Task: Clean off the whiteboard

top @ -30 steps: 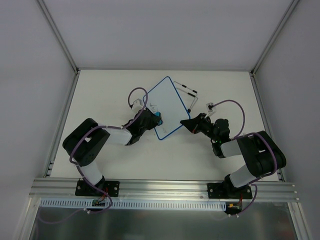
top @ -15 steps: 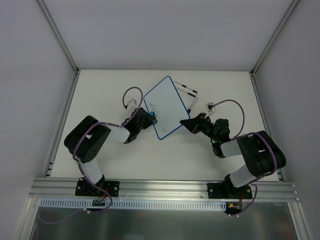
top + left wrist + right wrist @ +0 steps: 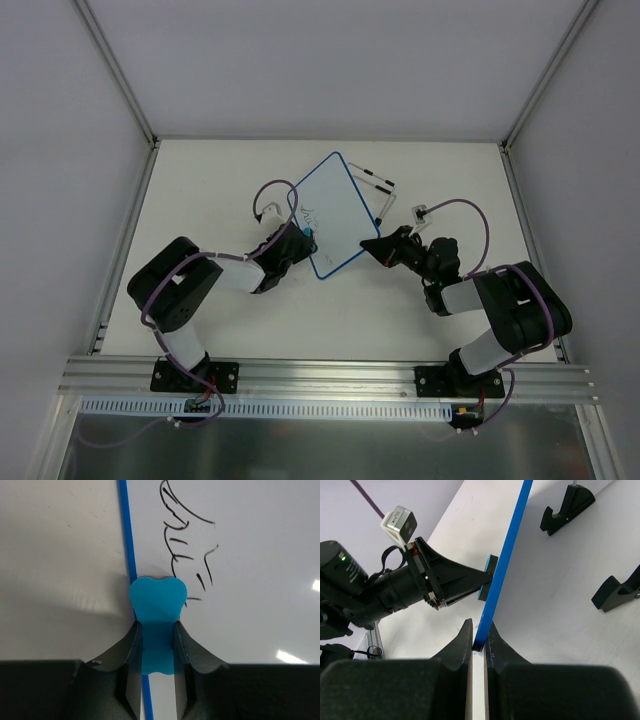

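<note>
Nothing legible appears: no words, labels, brands or numbers in any view. The whiteboard (image 3: 260, 580) bears only loose black marker strokes (image 3: 186, 540), toward 12 o'clock in the left wrist view, which form no letters or digits.

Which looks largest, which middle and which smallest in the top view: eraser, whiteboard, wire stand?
1. whiteboard, clearly largest.
2. wire stand, thin but long.
3. eraser, a small blue speck, only partly showing.

The white table (image 3: 200, 190) carries a wire stand (image 3: 368, 174) with black feet.
</note>
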